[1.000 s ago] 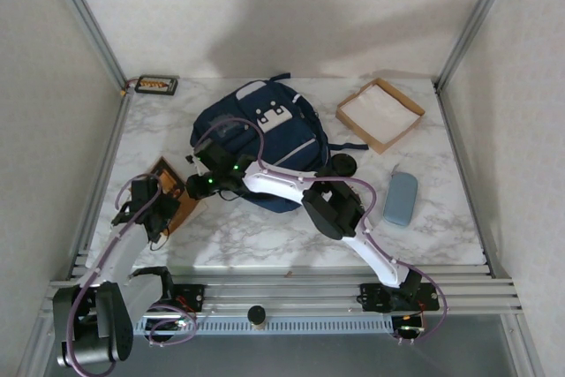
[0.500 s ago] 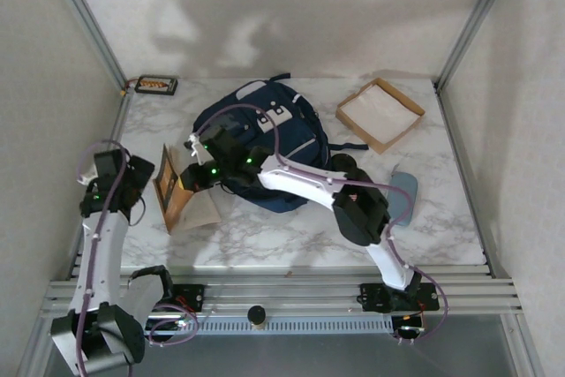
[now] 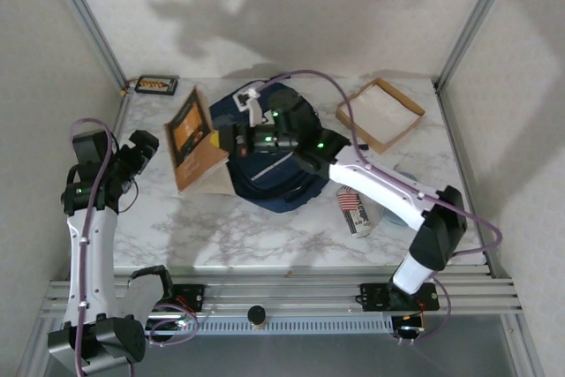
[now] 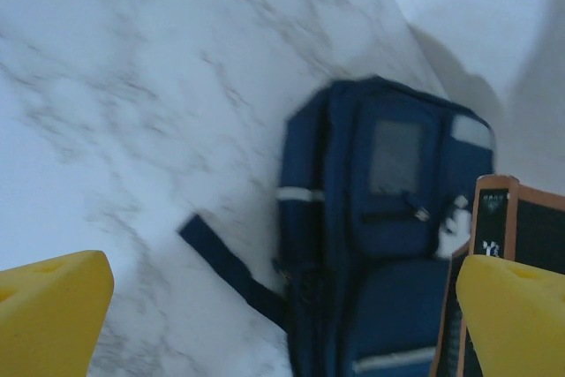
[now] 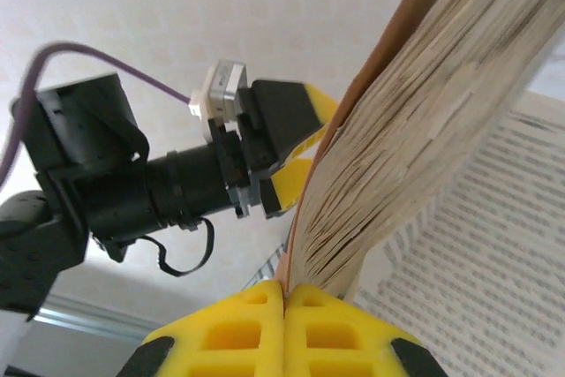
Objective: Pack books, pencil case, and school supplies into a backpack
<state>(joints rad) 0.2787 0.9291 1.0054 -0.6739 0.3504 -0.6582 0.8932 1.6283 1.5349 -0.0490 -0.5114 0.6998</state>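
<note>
Backpack (image 3: 275, 184), brown book (image 3: 194, 139) aloft beside it, clamped in right fingers (image 5: 234, 328), left fingers (image 4: 53, 306) spread wide

Cardboard tray (image 3: 381, 114) rear right; marble table (image 3: 247, 232).

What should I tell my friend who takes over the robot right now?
Left gripper: open, empty, raised at the left side of the table.
Right gripper: shut on the brown book, holding it up just left of the backpack.
The backpack lies mid-table, with the cardboard tray to its right.
Done: the brown book is picked up. Whether anything is inside the backpack cannot be told.
Left: put this book into the backpack, then the other supplies.
</note>
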